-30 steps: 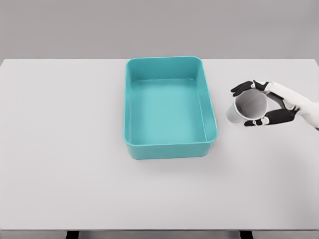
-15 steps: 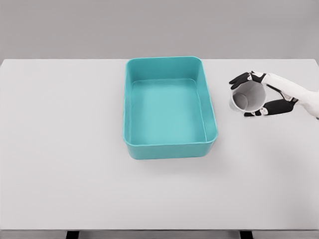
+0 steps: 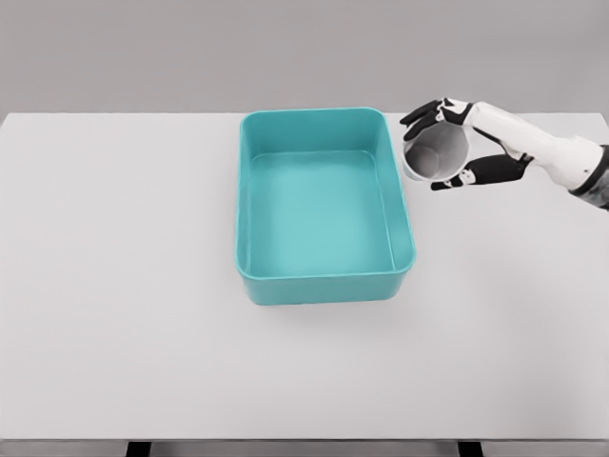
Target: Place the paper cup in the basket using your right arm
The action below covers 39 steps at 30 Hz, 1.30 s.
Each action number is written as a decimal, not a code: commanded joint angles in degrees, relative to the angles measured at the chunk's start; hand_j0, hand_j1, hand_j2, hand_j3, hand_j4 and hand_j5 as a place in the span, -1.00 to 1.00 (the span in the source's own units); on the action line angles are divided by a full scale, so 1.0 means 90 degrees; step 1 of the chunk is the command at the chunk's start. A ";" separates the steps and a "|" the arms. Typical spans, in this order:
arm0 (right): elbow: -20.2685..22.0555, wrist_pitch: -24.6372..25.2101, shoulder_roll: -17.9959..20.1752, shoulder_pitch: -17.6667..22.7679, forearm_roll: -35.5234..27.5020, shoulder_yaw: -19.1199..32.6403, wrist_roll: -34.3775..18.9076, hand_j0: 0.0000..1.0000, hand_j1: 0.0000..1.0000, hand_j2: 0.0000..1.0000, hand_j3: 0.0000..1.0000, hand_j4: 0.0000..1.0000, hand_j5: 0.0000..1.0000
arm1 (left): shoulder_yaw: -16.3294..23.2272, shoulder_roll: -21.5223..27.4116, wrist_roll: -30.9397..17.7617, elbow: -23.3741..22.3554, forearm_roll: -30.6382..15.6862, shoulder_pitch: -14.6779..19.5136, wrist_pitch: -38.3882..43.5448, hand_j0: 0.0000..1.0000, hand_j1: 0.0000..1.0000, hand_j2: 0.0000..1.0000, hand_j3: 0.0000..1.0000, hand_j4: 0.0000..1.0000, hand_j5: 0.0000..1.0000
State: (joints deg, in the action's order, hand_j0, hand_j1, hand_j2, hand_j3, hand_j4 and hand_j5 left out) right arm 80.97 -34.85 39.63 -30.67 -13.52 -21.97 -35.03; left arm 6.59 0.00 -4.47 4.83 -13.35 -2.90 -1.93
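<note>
Flat matte white tabletop (image 3: 124, 314), plain grey wall (image 3: 190, 48) behind. Teal plastic basket (image 3: 245, 219), rectangular with rounded corners, smooth glossy walls, sits at centre. Right hand (image 3: 455, 143), white shell with dark fingers (image 3: 417, 116), wraps the white paper cup (image 3: 436, 152); cup is tipped, round mouth facing the camera, held in the air just beside the basket's right rim.
</note>
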 commanded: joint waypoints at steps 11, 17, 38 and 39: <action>0.0310 0.0621 -0.0976 -0.0322 0.1091 -0.0323 0.0004 0.23 0.23 0.23 0.23 0.23 0.23 | 0.0000 0.0000 -0.0001 0.0001 -0.0001 0.0000 0.0000 1.00 1.00 1.00 1.00 1.00 1.00; 0.0251 0.0777 -0.1298 -0.0400 0.2136 -0.0684 0.0004 0.24 0.24 0.24 0.24 0.24 0.24 | 0.0000 0.0000 -0.0001 0.0001 -0.0001 0.0000 0.0000 1.00 1.00 1.00 1.00 1.00 1.00; 0.0866 0.2730 -0.1962 -0.0859 0.4861 -0.1856 0.0004 1.00 1.00 1.00 1.00 1.00 1.00 | 0.0000 0.0000 -0.0001 0.0001 -0.0001 0.0000 0.0000 1.00 1.00 1.00 1.00 1.00 1.00; 0.0896 0.2730 -0.1953 -0.0850 0.4852 -0.1856 0.0004 1.00 1.00 1.00 1.00 1.00 1.00 | 0.0000 0.0000 -0.0001 0.0001 -0.0001 0.0000 0.0000 1.00 1.00 1.00 1.00 1.00 1.00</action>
State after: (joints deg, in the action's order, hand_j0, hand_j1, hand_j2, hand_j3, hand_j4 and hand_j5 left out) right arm 88.28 -10.46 21.93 -38.32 30.19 -38.66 -35.02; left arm 6.59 0.00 -4.47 4.83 -13.35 -2.90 -1.93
